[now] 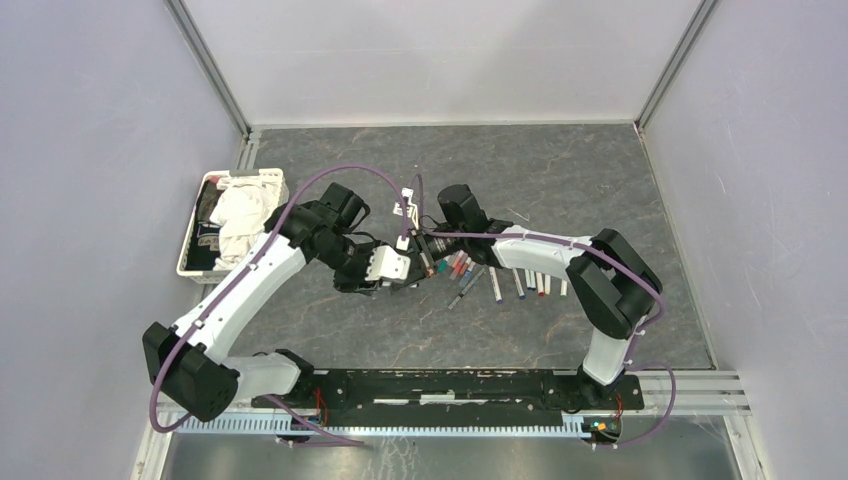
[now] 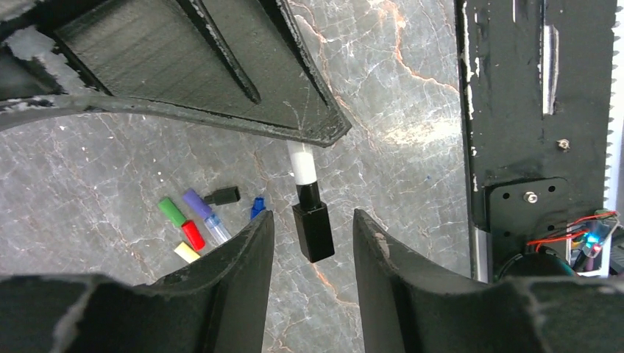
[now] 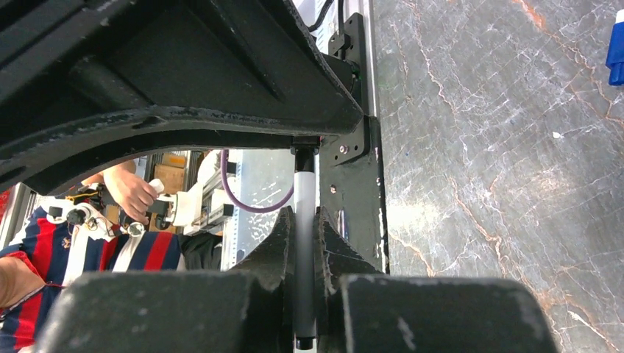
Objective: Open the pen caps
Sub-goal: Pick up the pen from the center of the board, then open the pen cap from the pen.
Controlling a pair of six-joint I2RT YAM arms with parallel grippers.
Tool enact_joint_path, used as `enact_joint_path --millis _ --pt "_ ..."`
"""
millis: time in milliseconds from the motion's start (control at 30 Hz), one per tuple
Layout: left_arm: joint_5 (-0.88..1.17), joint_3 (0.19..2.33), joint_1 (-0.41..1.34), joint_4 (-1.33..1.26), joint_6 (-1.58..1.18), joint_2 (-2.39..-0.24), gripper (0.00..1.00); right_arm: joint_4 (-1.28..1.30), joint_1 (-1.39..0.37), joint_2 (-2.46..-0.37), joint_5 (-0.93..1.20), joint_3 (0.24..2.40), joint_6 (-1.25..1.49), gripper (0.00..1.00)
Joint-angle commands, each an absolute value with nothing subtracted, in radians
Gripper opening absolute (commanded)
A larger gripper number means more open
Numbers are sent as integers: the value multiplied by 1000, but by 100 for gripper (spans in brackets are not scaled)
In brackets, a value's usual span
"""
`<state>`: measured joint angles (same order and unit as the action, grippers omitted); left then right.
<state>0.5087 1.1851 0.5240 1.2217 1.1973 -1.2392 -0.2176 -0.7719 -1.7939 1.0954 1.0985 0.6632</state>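
**Two robot arms meet over a stone-look table, one pinching a pen, the other spread around its cap**

The table (image 1: pixel 560 170) is dark grey with pale and rust-coloured veins, like polished marble. Plain lilac-grey walls (image 1: pixel 440 60) close it in at the back and on both sides, with metal posts in the far corners. Along the near edge runs a black rail (image 1: pixel 450 385) that carries both arm bases. At the far left stands a white basket (image 1: pixel 190 240) holding crumpled white cloth (image 1: pixel 240 215).

Both arms reach inward and meet near the middle of the table. The right gripper (image 3: pixel 304 220) is clamped tight on the white barrel of a pen (image 2: pixel 302 163) and holds it up off the surface. The pen's black cap (image 2: pixel 313 235) sits on its end, between the fingers of the left gripper (image 2: pixel 312 219). That gripper is spread apart, with a gap showing on each side of the cap, so it grasps nothing.

On the table below lie loose caps, close together: a green cap (image 2: pixel 171 212), a red cap (image 2: pixel 193 234), a yellow cap (image 2: pixel 185 252), a purple cap (image 2: pixel 196 202), a second black cap (image 2: pixel 222 195) and a blue cap (image 2: pixel 257 207).

Just right of where the grippers meet, a row of pens (image 1: pixel 525 283) lies side by side on the stone, white barrels with coloured ends.
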Motion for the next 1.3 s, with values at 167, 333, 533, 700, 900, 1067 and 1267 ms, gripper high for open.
enact_joint_path --millis 167,333,533,700,900,1067,1267 --pt "553 1195 526 1235 1187 -1248 41 -292 -775 -1773 1133 1133 653 0" --pt "575 1178 529 1228 1180 -1273 41 -336 -775 -1789 1138 1150 690 0" --pt "525 1146 530 1193 1180 -1280 29 -321 -775 -1793 1143 1154 676 0" --pt "468 1147 529 1175 1189 -1263 3 -222 -767 -1784 1123 1136 592 0" --pt "339 1137 525 1167 1217 -1268 2 -72 -727 -1737 1080 1072 444 0" --pt "252 1113 490 1132 1267 -1287 2 94 -674 -1661 1007 992 290 0" --pt "218 1131 447 1065 1267 -1337 2 129 -629 -1564 902 890 240 0"
